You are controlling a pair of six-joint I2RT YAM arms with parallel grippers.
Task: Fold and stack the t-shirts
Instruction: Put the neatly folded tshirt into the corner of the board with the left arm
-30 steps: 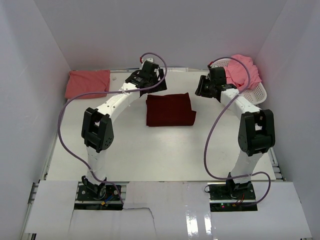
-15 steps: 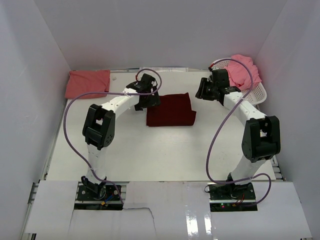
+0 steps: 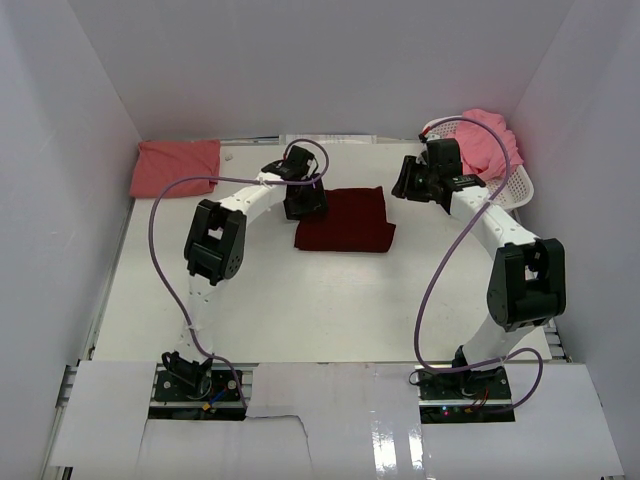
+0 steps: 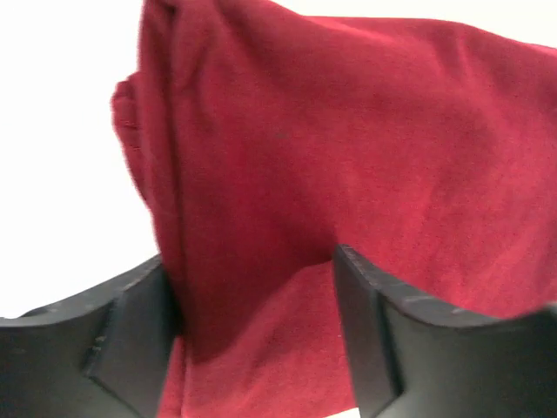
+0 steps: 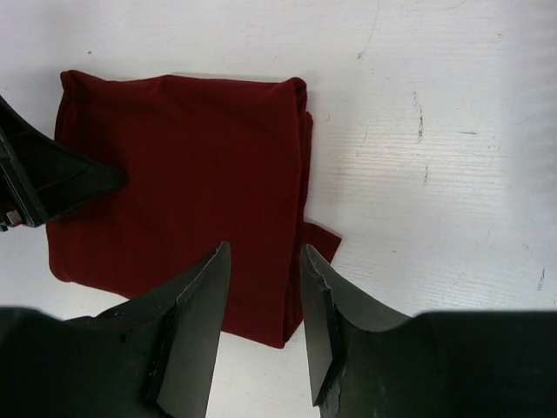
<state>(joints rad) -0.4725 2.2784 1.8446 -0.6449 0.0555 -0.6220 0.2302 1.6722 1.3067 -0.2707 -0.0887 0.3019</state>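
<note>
The dark maroon t-shirt [image 3: 343, 220] lies folded in a rectangle at the table's middle. My left gripper [image 3: 304, 203] is low at its left edge, open. In the left wrist view the maroon cloth [image 4: 348, 148] fills the space between and beyond the gripper [image 4: 252, 296]. My right gripper [image 3: 408, 182] hovers off the shirt's far right corner, open and empty. In the right wrist view this gripper [image 5: 264, 261] looks down on the shirt [image 5: 174, 174]. The salmon t-shirt [image 3: 175, 166] lies folded at the far left. The lighter pink t-shirt [image 3: 487, 140] is heaped in the basket.
A white perforated basket [image 3: 517, 186] stands at the far right corner against the wall. White walls close in the table on the left, back and right. The left gripper's dark finger [image 5: 52, 178] shows at the shirt's left edge in the right wrist view.
My left gripper has moved from the back of the table down to the left edge of the maroon shirt. My right gripper has shifted only slightly.
</note>
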